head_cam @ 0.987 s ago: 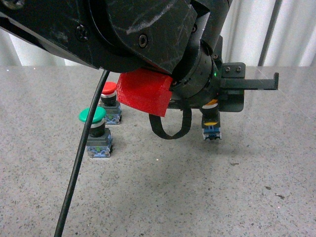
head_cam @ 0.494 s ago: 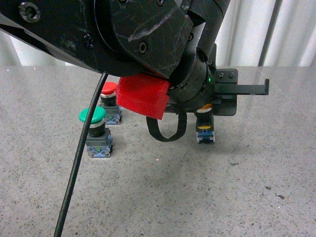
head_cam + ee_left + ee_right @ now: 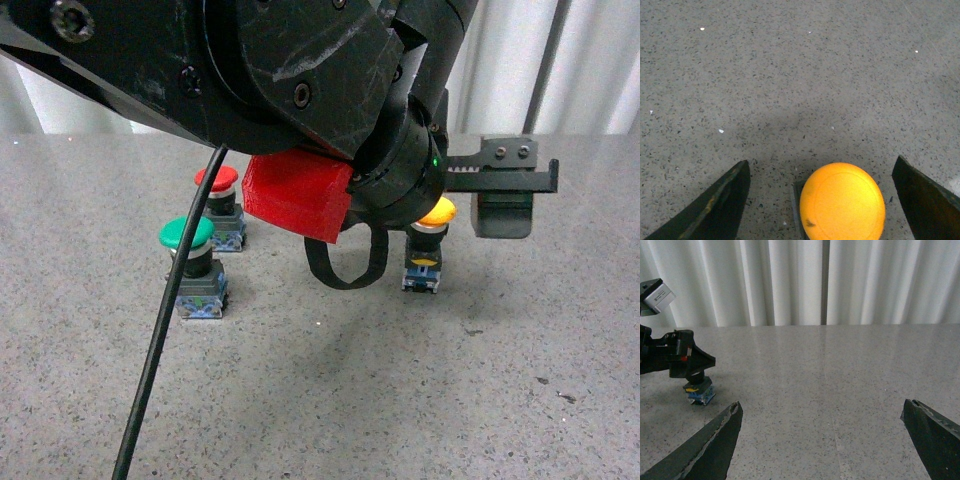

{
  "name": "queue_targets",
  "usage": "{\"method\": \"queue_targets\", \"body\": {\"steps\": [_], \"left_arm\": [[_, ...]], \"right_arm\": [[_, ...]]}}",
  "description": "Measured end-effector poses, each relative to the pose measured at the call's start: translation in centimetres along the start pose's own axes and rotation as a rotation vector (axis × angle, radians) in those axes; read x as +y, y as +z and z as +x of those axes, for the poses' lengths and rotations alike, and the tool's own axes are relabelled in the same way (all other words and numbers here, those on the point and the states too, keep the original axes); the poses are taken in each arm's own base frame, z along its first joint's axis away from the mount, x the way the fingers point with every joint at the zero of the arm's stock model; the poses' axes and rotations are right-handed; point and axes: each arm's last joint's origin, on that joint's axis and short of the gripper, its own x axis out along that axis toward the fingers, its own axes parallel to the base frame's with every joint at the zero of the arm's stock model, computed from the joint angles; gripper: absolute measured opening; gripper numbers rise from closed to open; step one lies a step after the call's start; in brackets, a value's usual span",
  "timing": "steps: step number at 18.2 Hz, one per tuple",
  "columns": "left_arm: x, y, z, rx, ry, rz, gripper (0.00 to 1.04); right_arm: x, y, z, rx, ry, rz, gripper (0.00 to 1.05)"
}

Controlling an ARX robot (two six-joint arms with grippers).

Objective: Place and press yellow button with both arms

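Note:
The yellow button (image 3: pixel 430 240) stands upright on the speckled table (image 3: pixel 330 390), right of centre. Its yellow cap (image 3: pixel 842 202) fills the low middle of the left wrist view. My left gripper (image 3: pixel 821 164) is open, one finger on each side of the cap with a gap to both. In the front view that gripper (image 3: pixel 520 195) reaches out to the right, above and past the button, on the arm with the red block (image 3: pixel 297 195) and strap loop. My right gripper (image 3: pixel 822 406) is open over bare table, far from the button (image 3: pixel 699 393).
A green-capped button (image 3: pixel 188 260) and a red-capped button (image 3: pixel 219 205) stand on the table at the left. A black cable (image 3: pixel 165 330) hangs down in front of them. White curtains (image 3: pixel 840 280) close off the table's far edge.
The yellow button was tucked under the left gripper; it now stands on the table with its cap showing. The left gripper has turned and stayed nearly in place.

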Motion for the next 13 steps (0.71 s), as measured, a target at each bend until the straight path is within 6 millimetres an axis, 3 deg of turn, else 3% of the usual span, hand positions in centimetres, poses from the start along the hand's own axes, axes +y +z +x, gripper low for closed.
{"method": "queue_targets", "body": {"steps": [2, 5, 9, 10, 11, 12, 13], "left_arm": [[-0.1, 0.3, -0.1, -0.010, -0.004, -0.001, 1.00], [-0.1, 1.5, -1.1, -0.065, -0.011, 0.004, 0.98], [1.2, 5.4, -5.6, -0.268, 0.032, 0.033, 0.98], [2.3, 6.5, -7.5, -0.349, 0.077, 0.051, 0.98], [5.6, 7.3, -11.8, -0.478, 0.226, 0.148, 0.98], [8.5, 6.7, -15.0, -0.522, 0.343, 0.255, 0.98], [9.7, 6.1, -17.1, -0.534, 0.398, 0.311, 0.98]], "right_arm": [[0.0, 0.0, 0.0, 0.000, 0.000, 0.000, 0.98], [0.0, 0.0, 0.0, 0.000, 0.000, 0.000, 0.98], [0.0, 0.0, 0.0, 0.000, 0.000, 0.000, 0.98], [0.0, 0.0, 0.0, 0.000, 0.000, 0.000, 0.98], [0.0, 0.0, 0.0, 0.000, 0.000, 0.000, 0.98], [0.0, 0.0, 0.0, 0.000, 0.000, 0.000, 0.98], [0.0, 0.0, 0.0, 0.000, 0.000, 0.000, 0.98]]}}
